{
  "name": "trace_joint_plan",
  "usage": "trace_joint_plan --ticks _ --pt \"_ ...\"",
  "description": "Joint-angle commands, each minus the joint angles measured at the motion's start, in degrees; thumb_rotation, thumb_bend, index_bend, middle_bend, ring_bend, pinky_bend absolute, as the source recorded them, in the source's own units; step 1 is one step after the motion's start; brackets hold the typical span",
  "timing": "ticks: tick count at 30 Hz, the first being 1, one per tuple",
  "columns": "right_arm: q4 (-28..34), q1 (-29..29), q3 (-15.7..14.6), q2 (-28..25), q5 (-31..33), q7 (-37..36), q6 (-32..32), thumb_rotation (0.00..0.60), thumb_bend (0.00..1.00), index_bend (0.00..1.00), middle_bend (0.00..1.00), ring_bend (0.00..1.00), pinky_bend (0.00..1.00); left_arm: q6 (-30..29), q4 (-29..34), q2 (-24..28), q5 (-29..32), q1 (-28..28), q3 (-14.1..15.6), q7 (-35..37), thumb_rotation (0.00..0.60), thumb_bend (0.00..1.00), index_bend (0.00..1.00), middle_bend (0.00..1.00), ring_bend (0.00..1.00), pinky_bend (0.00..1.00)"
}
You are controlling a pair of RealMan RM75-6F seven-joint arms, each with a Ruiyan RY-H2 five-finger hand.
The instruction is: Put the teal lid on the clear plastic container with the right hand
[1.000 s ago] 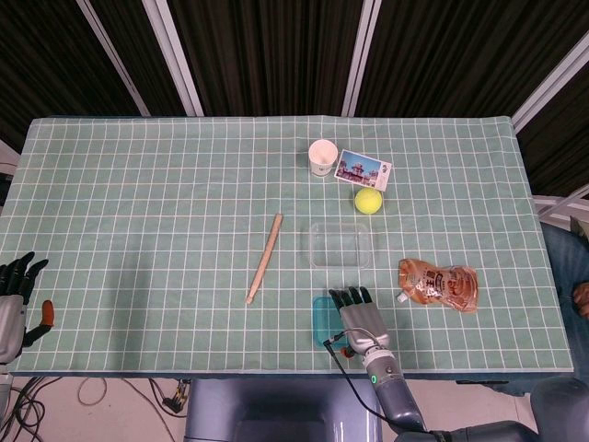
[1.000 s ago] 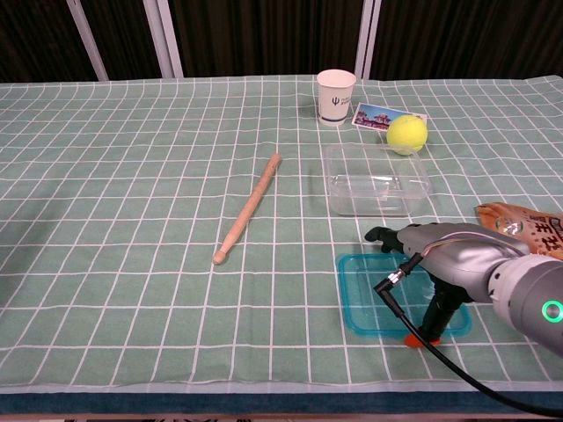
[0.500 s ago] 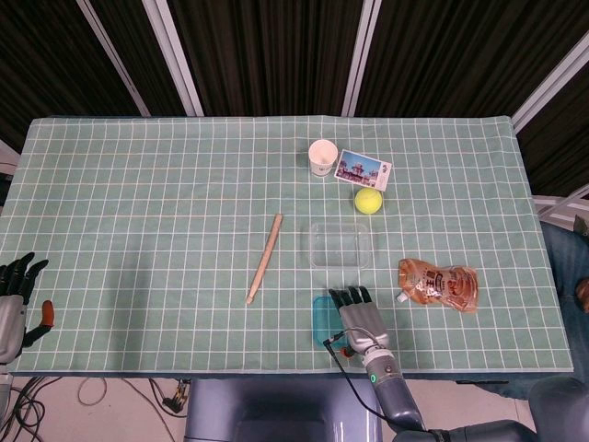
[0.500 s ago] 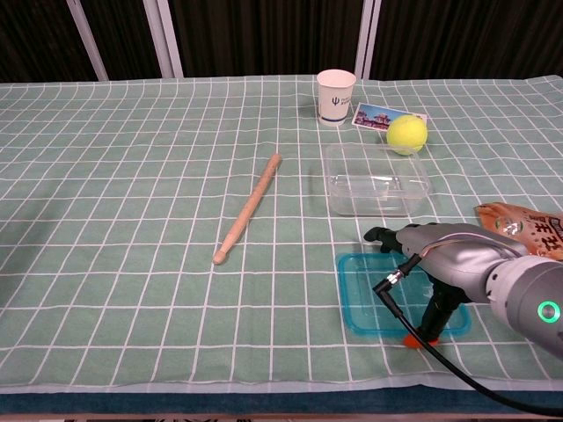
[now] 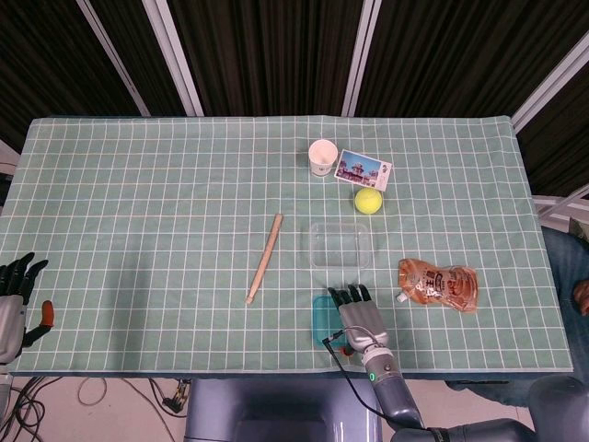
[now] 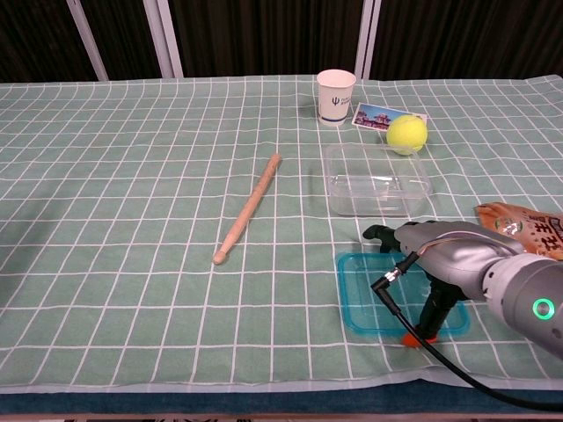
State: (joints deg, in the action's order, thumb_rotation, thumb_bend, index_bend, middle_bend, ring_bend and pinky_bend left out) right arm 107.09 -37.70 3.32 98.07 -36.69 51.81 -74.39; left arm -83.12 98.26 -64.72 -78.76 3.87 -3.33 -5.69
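Near the front edge of the table, the teal lid lies flat on the green cloth. The right hand rests over it, fingers stretched out flat and its thumb pointing down at the near edge; I cannot tell if it grips the lid. Just behind stands the clear plastic container, uncovered. Far off at the table's corner, the left hand holds nothing, fingers apart.
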Motion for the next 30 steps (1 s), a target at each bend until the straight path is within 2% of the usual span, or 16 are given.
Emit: trace_joint_plan --ticks 1,3,8,30 --pt "0.10 -0.04 0.07 -0.10 0.05 -0.28 0.28 0.600 0.16 0.00 0.28 0.00 0.00 0.04 0.03 0.04 0.07 -0.01 -0.01 0.05 0.600 0.57 0.11 0.00 0.00 0.00" --pt "0.06 0.01 0.08 -0.14 -0.51 -0.76 0.35 0.600 0.16 0.00 0.29 0.00 0.00 0.09 0.00 0.06 0.08 0.00 0.00 0.05 0.600 0.57 0.11 0.00 0.00 0.00" --pt "0.03 0.27 -0.24 -0.23 -2.40 -1.87 0.33 0.600 0.24 0.00 0.31 0.01 0.00 0.21 0.07 0.10 0.21 0.01 0.02 0.09 0.600 0.57 0.11 0.00 0.00 0.00" --pt "1.33 0.78 -0.60 -1.43 -5.44 -2.97 0.05 0.600 0.24 0.02 0.33 0.02 0.00 0.30 0.20 0.23 0.43 0.01 0.00 0.06 0.600 0.57 0.11 0.00 0.00 0.00"
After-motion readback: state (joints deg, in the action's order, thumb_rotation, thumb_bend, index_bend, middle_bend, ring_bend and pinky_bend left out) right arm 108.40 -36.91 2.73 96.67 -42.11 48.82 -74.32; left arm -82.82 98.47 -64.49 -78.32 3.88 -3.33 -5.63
